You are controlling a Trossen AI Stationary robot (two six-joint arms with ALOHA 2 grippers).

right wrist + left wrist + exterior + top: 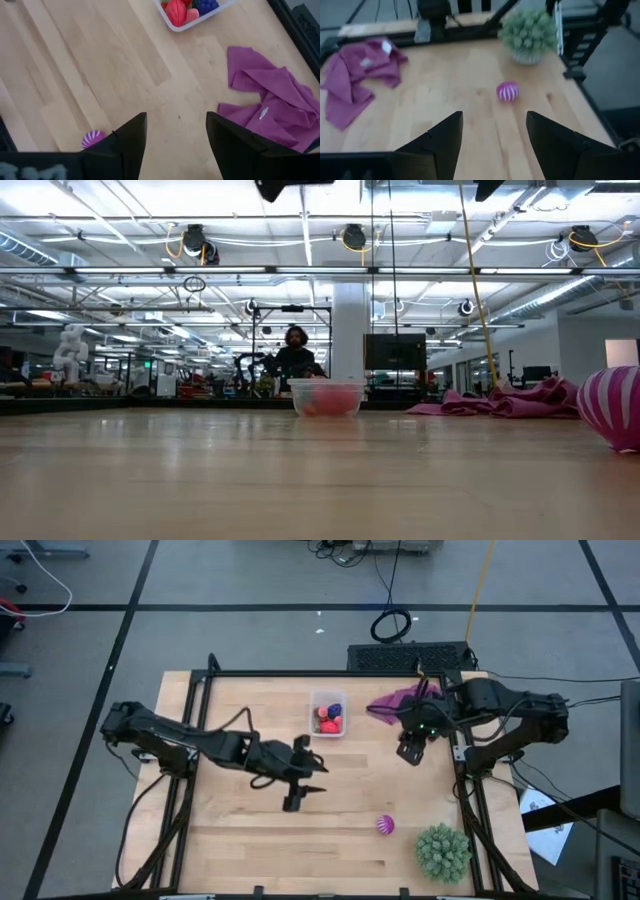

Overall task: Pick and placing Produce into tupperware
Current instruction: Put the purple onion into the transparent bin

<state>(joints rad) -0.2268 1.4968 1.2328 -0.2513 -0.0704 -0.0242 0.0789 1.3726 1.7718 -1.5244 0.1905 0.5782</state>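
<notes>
The clear tupperware (327, 713) stands on the table's far middle with red, pink and blue-purple produce (186, 10) inside it. The striped magenta ball (385, 825) rests on the table toward the near right; it also shows in the left wrist view (508, 92) and the right wrist view (93, 138). My left gripper (300, 795) is open and empty above the table's middle, left of the ball. My right gripper (410, 752) is open and empty, right of the tupperware and near the purple cloth (395, 700).
The large green potted plant (442, 851) sits at the near right corner, close to the striped ball. The purple cloth (270, 105) lies crumpled at the far right. A black frame (300, 674) runs round the table. A person (294, 358) sits far behind the table.
</notes>
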